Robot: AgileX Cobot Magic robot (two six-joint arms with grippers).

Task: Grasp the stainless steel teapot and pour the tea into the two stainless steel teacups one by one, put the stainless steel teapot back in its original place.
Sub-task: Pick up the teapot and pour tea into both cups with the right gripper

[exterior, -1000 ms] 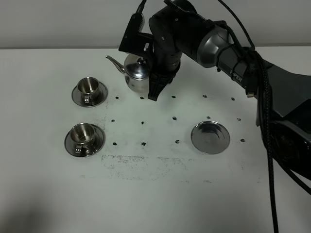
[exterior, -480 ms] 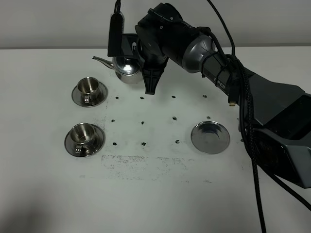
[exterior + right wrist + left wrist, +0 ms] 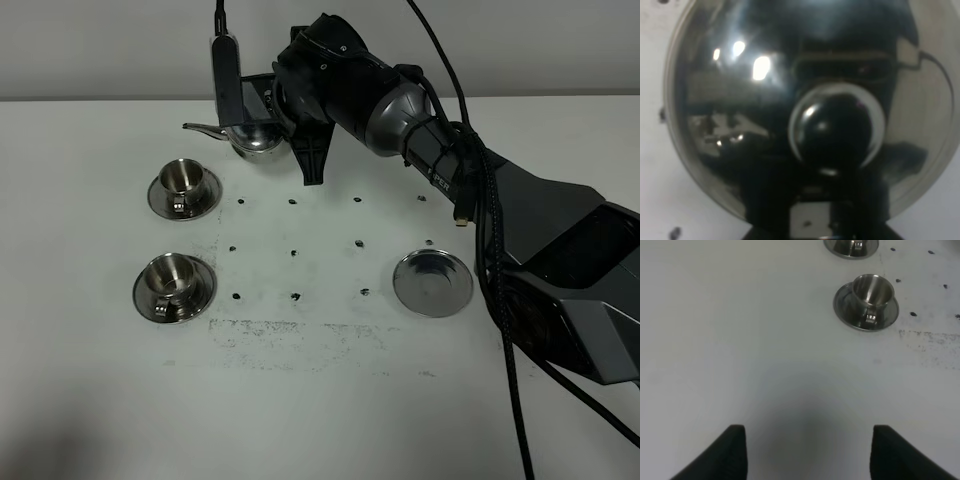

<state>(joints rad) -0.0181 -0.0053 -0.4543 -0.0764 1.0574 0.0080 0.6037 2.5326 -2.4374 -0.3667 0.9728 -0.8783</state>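
Note:
My right gripper (image 3: 270,125) is shut on the stainless steel teapot (image 3: 256,140) and holds it tilted above the back left of the table. Its thin spout (image 3: 197,127) points left, just behind the far teacup (image 3: 183,180) on its saucer. The near teacup (image 3: 172,280) stands on its saucer in front of it. The round steel tray (image 3: 432,283) lies bare at the right. In the right wrist view the teapot's lid and knob (image 3: 835,125) fill the frame. My left gripper (image 3: 810,455) is open and empty over bare table, short of the near teacup (image 3: 871,292); the far teacup (image 3: 851,245) is beyond.
The white table (image 3: 320,400) has small dark holes in rows across its middle and a smudged patch (image 3: 300,340) in front. The right arm and its cables (image 3: 480,200) stretch from the right edge across the back.
My right gripper has carried the teapot left and toward the back and tilted it further, so the spout now reaches out near the far teacup. The cups and tray have not moved.

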